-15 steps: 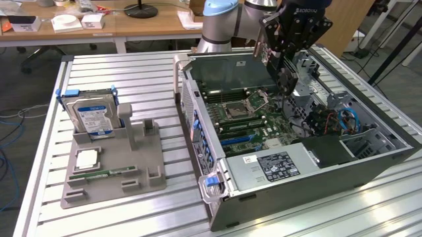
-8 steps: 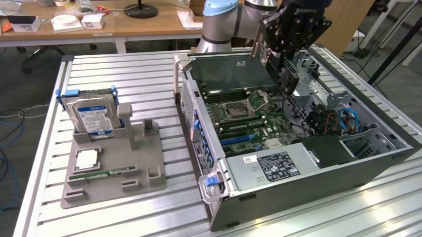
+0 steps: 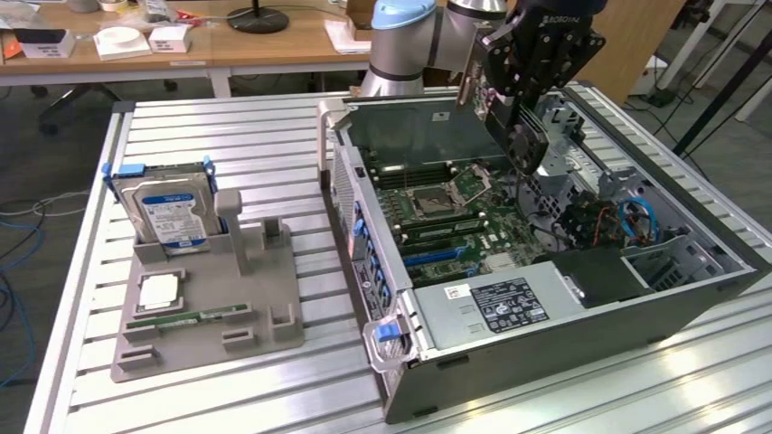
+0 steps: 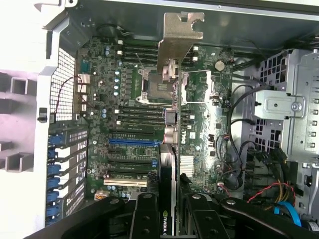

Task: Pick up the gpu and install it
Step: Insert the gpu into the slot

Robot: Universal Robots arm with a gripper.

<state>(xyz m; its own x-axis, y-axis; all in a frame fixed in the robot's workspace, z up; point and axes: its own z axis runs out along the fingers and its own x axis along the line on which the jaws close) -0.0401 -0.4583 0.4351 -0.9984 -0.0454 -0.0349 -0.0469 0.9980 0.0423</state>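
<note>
- Hand (image 3: 529, 101) (image 4: 170, 206): above the open computer case (image 3: 543, 348), at its far end from the exterior view's camera. Jaws are drawn part-way in and clamped on the gpu, one black finger (image 4: 145, 214) on each face of the card.
- Gpu (image 3: 522, 137) (image 4: 169, 167): gripped by the hand and hanging over the case interior, tilted, apart from the motherboard. In the wrist view it shows edge-on, with the silver bracket (image 4: 178, 42) at the end away from the fingers.
- Motherboard (image 3: 449, 210) (image 4: 124, 99): flat on the case floor, with a blue slot (image 4: 132, 142) among the black ones.
- Drive cage and cables (image 3: 609, 221): inside the case, to the exterior view's right of the motherboard.
- Grey holder tray (image 3: 271, 298): on the tabletop (image 3: 266, 127), to the exterior view's left of the case and well apart from it.
- Hard drive (image 3: 172, 212): upright in the tray, at its end far from the camera.
- Memory stick (image 3: 187, 317): flat in the tray, on its side away from the case.
</note>
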